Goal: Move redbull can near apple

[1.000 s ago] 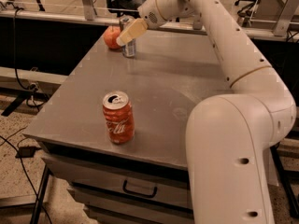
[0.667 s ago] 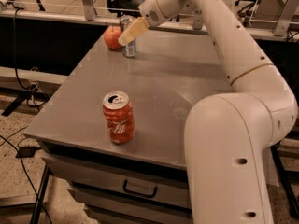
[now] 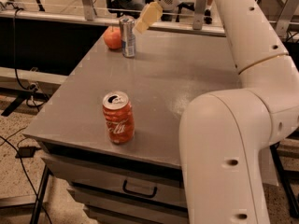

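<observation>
The redbull can [image 3: 127, 36], slim, silver and blue, stands upright at the far left of the grey table [image 3: 187, 83]. It stands right beside the red-orange apple [image 3: 112, 38], which is on its left and almost touching it. My gripper [image 3: 145, 18] hangs just above and to the right of the can's top, clear of it, open and empty. The white arm reaches in from the right.
A red Coca-Cola can [image 3: 118, 118] stands upright near the table's front edge. A drawer with a handle [image 3: 139, 189] sits under the tabletop. A rail [image 3: 60, 18] and dark panel run behind the table. Cables lie on the floor at the left.
My gripper has moved up and to the right, away from the redbull can. The can and the apple have stayed in place.
</observation>
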